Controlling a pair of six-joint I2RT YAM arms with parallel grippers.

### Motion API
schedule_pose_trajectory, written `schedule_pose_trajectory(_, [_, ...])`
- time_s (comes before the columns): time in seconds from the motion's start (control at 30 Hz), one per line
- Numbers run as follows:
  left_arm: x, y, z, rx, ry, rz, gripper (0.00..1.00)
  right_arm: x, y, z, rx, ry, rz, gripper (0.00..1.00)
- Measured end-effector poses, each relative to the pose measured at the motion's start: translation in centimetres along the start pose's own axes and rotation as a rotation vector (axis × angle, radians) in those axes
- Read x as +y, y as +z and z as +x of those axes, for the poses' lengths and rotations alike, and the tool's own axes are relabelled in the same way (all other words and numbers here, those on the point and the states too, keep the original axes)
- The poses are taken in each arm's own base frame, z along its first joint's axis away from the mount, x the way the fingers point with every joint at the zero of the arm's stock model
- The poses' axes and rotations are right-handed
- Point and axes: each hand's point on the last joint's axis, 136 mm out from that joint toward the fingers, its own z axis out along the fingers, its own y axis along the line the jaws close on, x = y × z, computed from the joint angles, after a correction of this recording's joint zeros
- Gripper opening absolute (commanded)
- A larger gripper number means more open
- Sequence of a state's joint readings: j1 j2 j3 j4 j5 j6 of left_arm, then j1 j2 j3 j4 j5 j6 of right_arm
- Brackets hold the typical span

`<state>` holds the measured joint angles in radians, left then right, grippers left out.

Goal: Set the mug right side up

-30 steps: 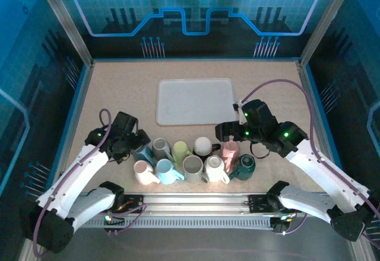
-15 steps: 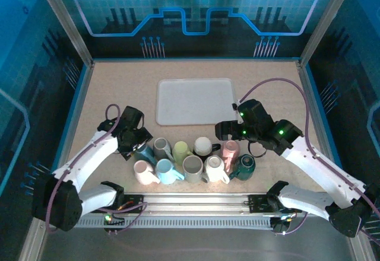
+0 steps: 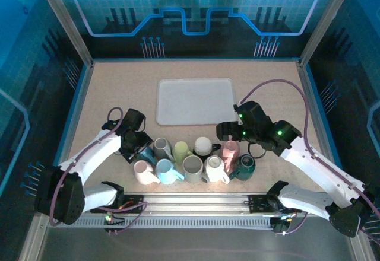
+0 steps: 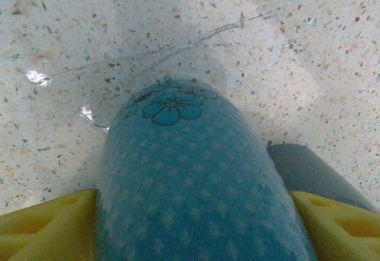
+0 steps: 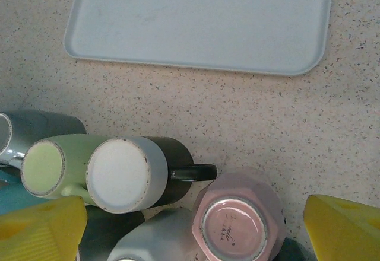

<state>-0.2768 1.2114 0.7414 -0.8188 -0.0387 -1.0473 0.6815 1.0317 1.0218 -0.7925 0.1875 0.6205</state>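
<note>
A blue dotted mug (image 4: 190,178) with a flower print stands on the speckled table, at the left end of a cluster of mugs (image 3: 145,153). My left gripper (image 4: 193,200) (image 3: 140,148) is closing on its body, a yellow finger (image 4: 47,225) at each flank. My right gripper (image 5: 196,209) (image 3: 225,133) hangs open over the right side of the cluster. Below it a pink mug (image 5: 233,228) (image 3: 230,150) stands upside down, its base facing up. A black mug with a white base (image 5: 122,175) (image 3: 203,145) is also inverted.
A pale green mug (image 5: 44,167) and a grey mug (image 4: 303,169) crowd against the others, with more mugs in a front row (image 3: 191,169). A light grey tray (image 3: 193,101) lies flat behind the cluster. Blue side walls (image 3: 80,95) border the table.
My left gripper has begun to close from wide open onto the blue mug as its arm came down. The right arm has barely shifted.
</note>
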Motion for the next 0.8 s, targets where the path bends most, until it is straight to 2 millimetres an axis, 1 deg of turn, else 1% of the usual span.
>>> schedule_pose_trajectory(0.13, [0.1, -0.2, -0.4, 0.001, -0.026, 0.010, 0.59, 0.2, 0.0, 0.1, 0.003, -0.002, -0.004, 0.93])
schedule_pose_trajectory(0.23, [0.2, -0.3, -0.7, -0.004, -0.038, 0.013, 0.52, 0.4, 0.0, 0.2, 0.005, -0.007, -0.008, 0.90])
schedule_pose_trajectory(0.33, [0.5, -0.8, -0.8, -0.008, -0.033, 0.015, 0.48, 0.6, -0.2, -0.1, 0.003, -0.008, -0.010, 0.90])
schedule_pose_trajectory(0.37, [0.6, -1.4, -0.9, -0.015, -0.024, 0.018, 0.47, 0.8, -0.3, -0.3, 0.000, -0.010, -0.013, 0.90])
schedule_pose_trajectory(0.4, [0.5, -2.1, -1.1, -0.030, -0.016, 0.026, 0.43, 1.0, -0.5, -0.6, -0.006, -0.014, -0.019, 0.90])
schedule_pose_trajectory(0.43, [0.3, -2.9, -1.4, -0.052, -0.001, 0.036, 0.43, 1.2, -0.6, -0.8, -0.012, -0.016, -0.025, 0.90])
schedule_pose_trajectory(0.47, [0.0, -4.2, -1.9, -0.087, 0.012, 0.054, 0.42, 1.4, -0.9, -1.1, -0.022, -0.020, -0.028, 0.90])
schedule_pose_trajectory(0.53, [-0.6, -6.9, -3.2, -0.176, 0.040, 0.095, 0.41, 1.7, -1.4, -1.8, -0.044, -0.025, -0.032, 0.90])
schedule_pose_trajectory(0.57, [-0.9, -8.5, -4.0, -0.231, 0.053, 0.117, 0.38, 1.9, -1.6, -2.1, -0.054, -0.028, -0.034, 0.90])
schedule_pose_trajectory(0.67, [-1.1, -12.7, -5.5, -0.371, 0.089, 0.167, 0.36, 2.3, -2.1, -2.8, -0.079, -0.043, -0.049, 0.88])
schedule_pose_trajectory(0.73, [-1.1, -14.7, -6.0, -0.430, 0.112, 0.199, 0.32, 3.0, -2.4, -3.2, -0.099, -0.065, -0.083, 0.86])
schedule_pose_trajectory(0.8, [-1.5, -16.4, -5.9, -0.470, 0.152, 0.258, 0.34, 4.4, -3.0, -4.0, -0.142, -0.082, -0.162, 0.84])
